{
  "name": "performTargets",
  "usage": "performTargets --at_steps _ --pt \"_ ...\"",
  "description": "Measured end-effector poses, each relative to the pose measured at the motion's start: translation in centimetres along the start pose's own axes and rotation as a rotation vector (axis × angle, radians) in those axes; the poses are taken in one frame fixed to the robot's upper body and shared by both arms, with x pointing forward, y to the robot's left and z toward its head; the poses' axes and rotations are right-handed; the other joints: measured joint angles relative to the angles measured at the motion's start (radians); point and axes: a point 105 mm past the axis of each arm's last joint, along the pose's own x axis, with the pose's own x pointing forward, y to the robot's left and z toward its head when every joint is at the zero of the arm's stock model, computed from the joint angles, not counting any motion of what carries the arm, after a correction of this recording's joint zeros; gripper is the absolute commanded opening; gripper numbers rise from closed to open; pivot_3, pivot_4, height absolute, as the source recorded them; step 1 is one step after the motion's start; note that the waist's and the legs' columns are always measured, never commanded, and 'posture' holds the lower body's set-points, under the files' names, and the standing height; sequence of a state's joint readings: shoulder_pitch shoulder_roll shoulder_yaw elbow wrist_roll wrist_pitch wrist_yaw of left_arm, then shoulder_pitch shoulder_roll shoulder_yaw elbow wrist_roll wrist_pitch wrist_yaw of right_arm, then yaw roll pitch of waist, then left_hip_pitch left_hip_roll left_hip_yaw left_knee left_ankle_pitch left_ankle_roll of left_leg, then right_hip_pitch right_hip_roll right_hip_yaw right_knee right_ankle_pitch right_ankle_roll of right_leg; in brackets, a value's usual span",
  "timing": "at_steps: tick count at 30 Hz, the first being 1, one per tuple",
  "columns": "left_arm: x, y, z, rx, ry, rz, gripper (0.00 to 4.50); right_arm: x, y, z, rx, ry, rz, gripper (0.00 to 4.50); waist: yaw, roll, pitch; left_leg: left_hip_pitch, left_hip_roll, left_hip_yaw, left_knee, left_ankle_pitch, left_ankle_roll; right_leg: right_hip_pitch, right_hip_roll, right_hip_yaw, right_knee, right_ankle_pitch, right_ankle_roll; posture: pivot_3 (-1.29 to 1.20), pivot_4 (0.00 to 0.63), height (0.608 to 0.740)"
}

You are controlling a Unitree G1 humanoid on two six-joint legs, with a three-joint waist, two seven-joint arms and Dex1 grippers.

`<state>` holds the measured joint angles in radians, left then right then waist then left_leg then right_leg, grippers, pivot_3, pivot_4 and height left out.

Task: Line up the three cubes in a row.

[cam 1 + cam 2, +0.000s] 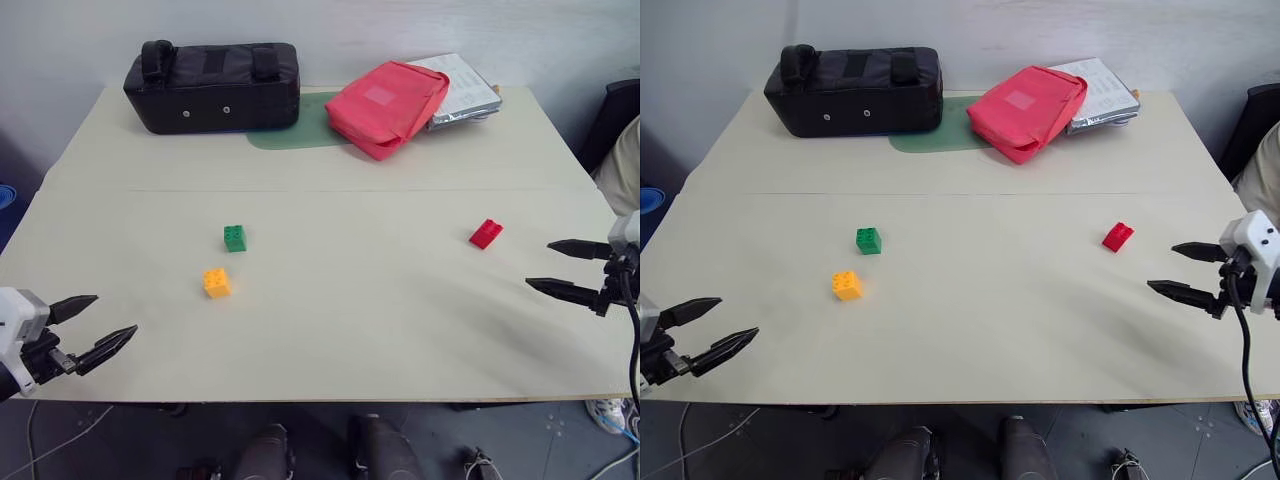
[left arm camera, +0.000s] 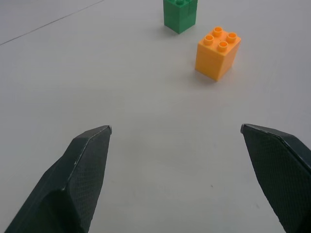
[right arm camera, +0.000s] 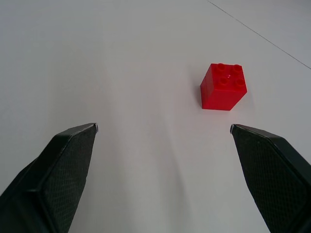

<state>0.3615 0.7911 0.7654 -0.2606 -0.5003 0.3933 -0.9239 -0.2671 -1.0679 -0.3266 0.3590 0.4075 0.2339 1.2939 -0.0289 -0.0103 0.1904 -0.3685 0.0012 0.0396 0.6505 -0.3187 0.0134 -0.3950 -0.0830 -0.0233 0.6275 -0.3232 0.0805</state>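
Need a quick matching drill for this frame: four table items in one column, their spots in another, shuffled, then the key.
Things:
1. green cube
2. orange-yellow cube
3. red cube
4. black bag

Places:
A. far left of the table
B. alone, near the right gripper
C. just beyond the orange-yellow one
D. nearest the left gripper

Pairs: 1-C, 2-D, 3-B, 4-A

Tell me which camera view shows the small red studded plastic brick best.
The right wrist view: the small red studded plastic brick appears large there, its four top studs distinct, lying ahead of the open right pincer. Both eye views show it as a small red block on the table's right side.
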Motion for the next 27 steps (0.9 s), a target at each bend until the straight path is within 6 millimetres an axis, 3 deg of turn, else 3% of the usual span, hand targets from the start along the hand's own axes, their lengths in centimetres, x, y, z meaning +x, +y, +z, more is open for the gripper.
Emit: performTargets --at_steps 21,27 --pt "1.2 0.0 -0.4 0.014 0.02 -0.018 4.49 0.2 0.1 -1.5 0.009 0.036 -0.053 4.5 0.001 0.0 0.0 0.0 0.0 0.0 0.001 0.0 0.0 0.0 0.0 0.0 0.001 0.0 0.0 0.0 0.15 0.74" --pt "3.1 -0.7 1.9 0.038 -0.004 -0.148 4.49 1.6 -0.9 0.8 -0.052 0.015 -0.051 4.5 -0.003 0.0 0.0 0.0 0.0 0.0 0.001 0.001 -0.001 0.0 0.0 0.0 0.002 0.0 0.0 0.0 0.15 0.74"
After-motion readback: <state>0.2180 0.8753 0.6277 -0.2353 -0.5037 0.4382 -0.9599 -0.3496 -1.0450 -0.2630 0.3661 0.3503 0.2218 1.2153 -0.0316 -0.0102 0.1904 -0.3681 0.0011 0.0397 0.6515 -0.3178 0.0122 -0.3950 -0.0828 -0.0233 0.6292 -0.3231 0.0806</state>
